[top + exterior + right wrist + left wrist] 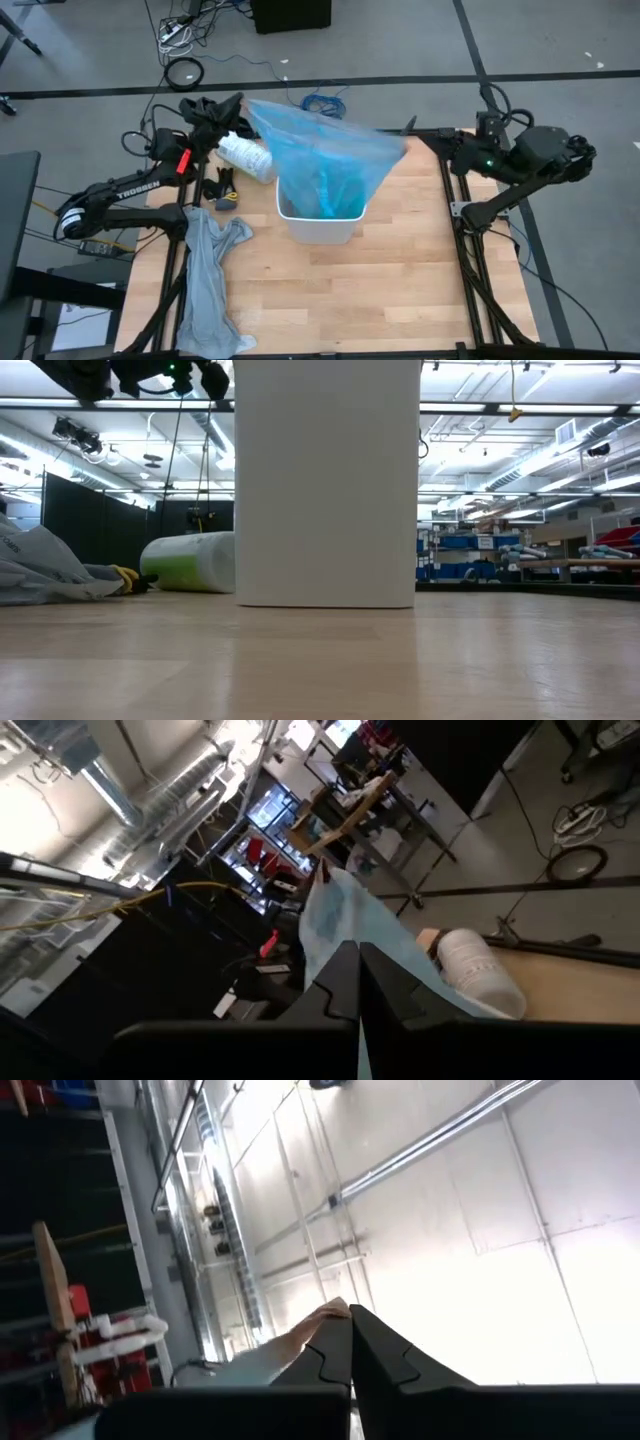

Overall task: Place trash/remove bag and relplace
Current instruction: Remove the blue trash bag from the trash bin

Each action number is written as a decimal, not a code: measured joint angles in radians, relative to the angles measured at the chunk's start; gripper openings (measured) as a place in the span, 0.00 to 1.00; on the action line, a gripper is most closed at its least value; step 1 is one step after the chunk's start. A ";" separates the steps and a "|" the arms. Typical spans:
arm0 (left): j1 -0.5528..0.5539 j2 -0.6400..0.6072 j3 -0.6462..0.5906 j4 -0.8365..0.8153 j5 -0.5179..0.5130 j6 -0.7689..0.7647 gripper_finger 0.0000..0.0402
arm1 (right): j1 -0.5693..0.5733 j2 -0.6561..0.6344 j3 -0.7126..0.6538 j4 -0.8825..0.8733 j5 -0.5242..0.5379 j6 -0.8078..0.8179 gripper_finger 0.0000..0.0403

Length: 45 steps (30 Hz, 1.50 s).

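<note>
The light-blue bag [325, 150] is raised above the white bin [318, 228] and spread wide from my left gripper. Its lower end [330, 200] still reaches down inside the bin. My left gripper [240, 104] is shut on the bag's far-left top corner. My right gripper [408, 137] is shut, empty, just off the top corner toward the table's right. The bin stands upright on its base near the table's middle [327, 480]. The trash is hidden; no loose scraps show. My left gripper pinches the bag's top edge [300, 1342] between its two shut fingers, which slant upward; pale film runs out beside them. The bag hangs below the hold, its lower end in the bin. My right gripper holds nothing between its two shut fingers, coming about level from the table's right. The film lies just off the fingertips and reaches toward the other gripper.
A white printed roll [246, 155] lies left of the bin. A limp grey liner [210, 285] is draped over the table's near-left part. A small black-and-yellow object [226, 192] lies between them. Bare wood [400, 280] shows near and right of the bin.
</note>
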 joint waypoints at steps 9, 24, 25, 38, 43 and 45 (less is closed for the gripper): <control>0.056 0.000 0.000 0.001 0.009 0.001 0.01 | 0.000 0.000 0.000 -0.031 -0.058 -0.070 0.00; 0.055 0.000 0.000 -0.009 0.059 0.023 0.01 | -0.032 0.121 -0.001 -0.370 -0.137 0.222 0.30; 0.055 0.000 0.000 -0.009 0.059 0.023 0.01 | -0.036 0.115 -0.001 -0.363 -0.129 0.222 0.33; 0.055 0.000 0.000 -0.014 0.069 0.055 0.01 | -0.126 0.145 -0.001 -0.347 -0.176 0.182 0.39; 0.055 0.000 0.000 -0.015 0.069 0.055 0.01 | -0.166 0.165 0.000 -0.337 -0.207 0.167 0.38; 0.054 0.000 0.000 -0.016 0.073 0.055 0.01 | -0.180 0.169 0.000 -0.337 -0.229 0.167 0.35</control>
